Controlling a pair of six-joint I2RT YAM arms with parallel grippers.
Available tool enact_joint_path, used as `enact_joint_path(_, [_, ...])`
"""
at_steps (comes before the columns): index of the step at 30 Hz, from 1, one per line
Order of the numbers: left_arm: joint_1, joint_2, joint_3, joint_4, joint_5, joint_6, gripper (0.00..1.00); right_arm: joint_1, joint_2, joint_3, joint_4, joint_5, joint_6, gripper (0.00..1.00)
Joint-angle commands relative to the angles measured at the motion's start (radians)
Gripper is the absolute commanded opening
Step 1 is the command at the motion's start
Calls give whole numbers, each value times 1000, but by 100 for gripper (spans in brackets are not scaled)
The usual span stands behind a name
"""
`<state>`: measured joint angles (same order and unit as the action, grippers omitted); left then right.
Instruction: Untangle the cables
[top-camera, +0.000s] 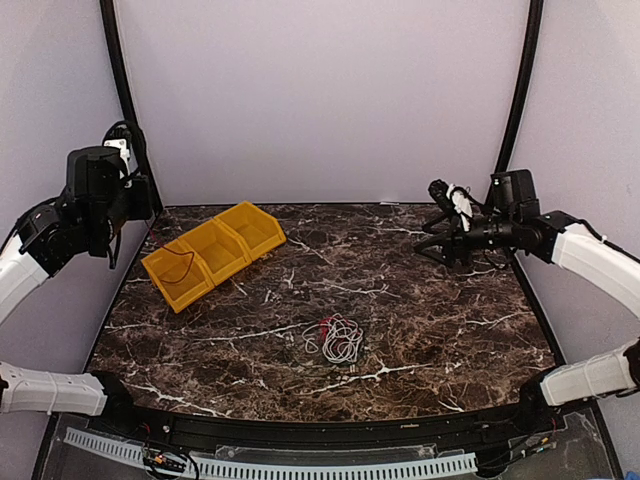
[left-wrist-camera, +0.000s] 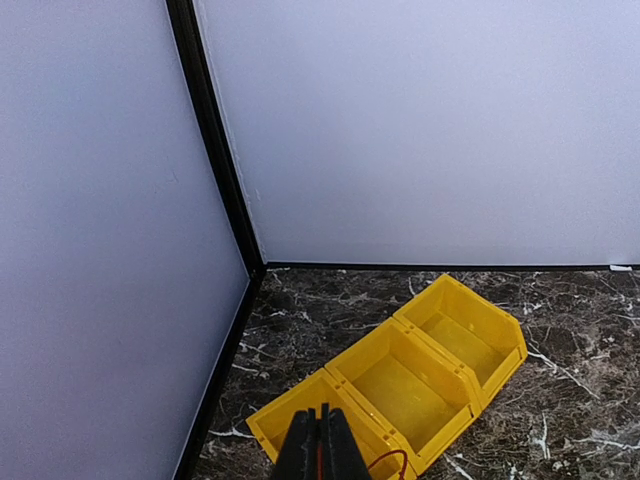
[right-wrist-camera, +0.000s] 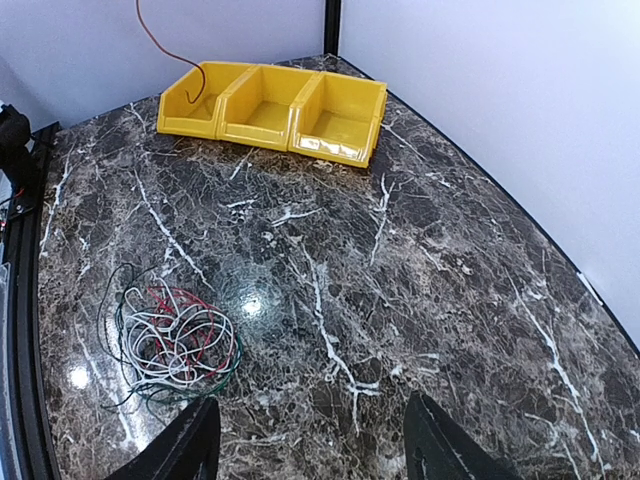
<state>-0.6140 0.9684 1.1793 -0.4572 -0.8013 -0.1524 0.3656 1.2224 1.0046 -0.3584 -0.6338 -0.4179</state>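
Observation:
A tangle of thin cables (top-camera: 335, 338) lies on the marble table, front of centre; in the right wrist view (right-wrist-camera: 170, 335) it shows white, red and dark green strands. A separate red-orange wire (right-wrist-camera: 165, 40) hangs from my left gripper (left-wrist-camera: 322, 445), which is shut on it, down into the leftmost yellow bin (left-wrist-camera: 300, 420); its end (left-wrist-camera: 385, 460) loops over that bin. The left gripper (top-camera: 140, 205) is held high above the table's far left. My right gripper (right-wrist-camera: 315, 450) is open and empty, raised at the far right (top-camera: 435, 222), well away from the tangle.
Three joined yellow bins (top-camera: 215, 250) stand at the back left; the middle and right ones look empty. Pale walls with black corner posts (top-camera: 120, 80) close in the back and sides. A black rail (top-camera: 300, 440) runs along the near edge.

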Motion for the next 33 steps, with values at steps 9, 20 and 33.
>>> enact_joint_path(9, [224,73,-216,146,179,-23,0,-140,-144,-257,192,-4,10,71])
enact_joint_path(20, [262,245,-265,229,240,-69,0,-142,-160,-286,210,11,-25,73])
enact_joint_path(33, [425,375,-315,303,500,-184,0,-140,-167,-299,201,6,-60,74])
